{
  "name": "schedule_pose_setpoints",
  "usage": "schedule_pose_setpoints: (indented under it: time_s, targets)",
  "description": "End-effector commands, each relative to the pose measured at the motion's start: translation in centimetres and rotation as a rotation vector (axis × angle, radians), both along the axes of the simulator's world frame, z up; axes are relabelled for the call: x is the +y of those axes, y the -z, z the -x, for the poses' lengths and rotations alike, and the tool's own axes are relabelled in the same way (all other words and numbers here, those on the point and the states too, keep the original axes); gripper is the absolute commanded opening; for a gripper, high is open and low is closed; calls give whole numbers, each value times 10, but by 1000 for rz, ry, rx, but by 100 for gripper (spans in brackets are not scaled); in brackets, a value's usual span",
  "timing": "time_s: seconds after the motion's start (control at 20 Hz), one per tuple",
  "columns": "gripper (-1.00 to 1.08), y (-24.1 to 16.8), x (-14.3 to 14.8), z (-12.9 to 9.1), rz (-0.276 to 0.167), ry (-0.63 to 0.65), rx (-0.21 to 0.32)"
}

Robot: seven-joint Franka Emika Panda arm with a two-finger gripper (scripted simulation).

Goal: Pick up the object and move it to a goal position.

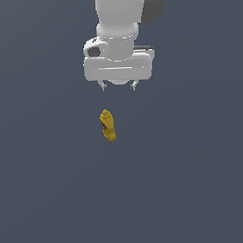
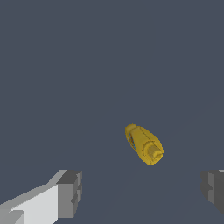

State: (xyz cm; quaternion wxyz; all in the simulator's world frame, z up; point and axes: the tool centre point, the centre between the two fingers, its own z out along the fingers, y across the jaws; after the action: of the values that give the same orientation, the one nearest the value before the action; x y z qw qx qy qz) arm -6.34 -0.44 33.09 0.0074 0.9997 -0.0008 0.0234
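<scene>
Claw (image 1: 119,86) hangs spread wide and empty above the small yellow bottle (image 1: 108,125) standing apart on the desk (image 1: 196,190); off-centre descent could likely topple it.

You have the small yellow plastic squeeze bottle with the tapered nozzle cap (image 1: 108,125) standing alone on the flat grey-blue floor (image 1: 196,190), well away from every edge that the exterior view shows. The white two-fingered gripper (image 1: 119,86) hangs above it, apart from it and slightly toward the exterior view's right. In the wrist view the bottle (image 2: 145,144) lies ahead of the wide gap between the two fingertips (image 2: 69,193), touching neither.
</scene>
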Motion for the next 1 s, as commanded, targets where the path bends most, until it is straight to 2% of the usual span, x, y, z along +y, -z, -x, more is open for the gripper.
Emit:
schedule_pose_setpoints:
  time_s: [0.0, 0.45, 0.95]
  targets:
    - [100, 0, 0, 0, 0, 0, 0]
    - [100, -5, -15, 0, 3, -3, -20]
    - [100, 2, -18, 1, 3, -28, -16]
